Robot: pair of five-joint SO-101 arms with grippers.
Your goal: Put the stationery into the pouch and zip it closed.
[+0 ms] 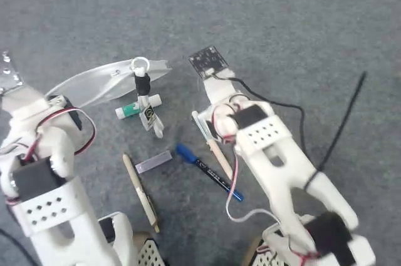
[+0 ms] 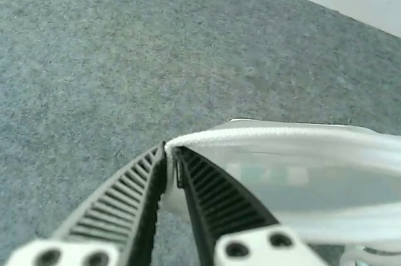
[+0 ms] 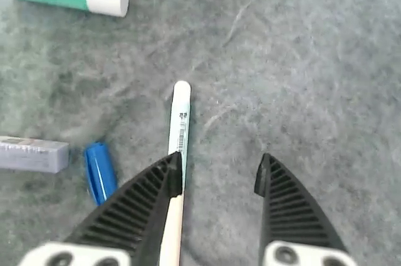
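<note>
Pouch (image 1: 103, 84) is clamped by its zip edge in my left gripper (image 2: 170, 153), while the right gripper (image 3: 219, 163), jaws wide, hangs off-centre over the white pen (image 3: 180, 116) on the tabletop (image 1: 301, 40) near the pouch, so I judge it must centre and close next.

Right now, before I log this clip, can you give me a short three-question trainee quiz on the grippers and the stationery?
1. True or false: the left gripper is shut on the edge of the pouch.
2. The right gripper is: A) open, with the white pen lying by one finger; B) shut on the white pen; C) shut on the pouch.
3. Fill in: the dark pen on the table near the right arm has a ____ cap.
Key: 1 true; 2 A; 3 blue.
</note>
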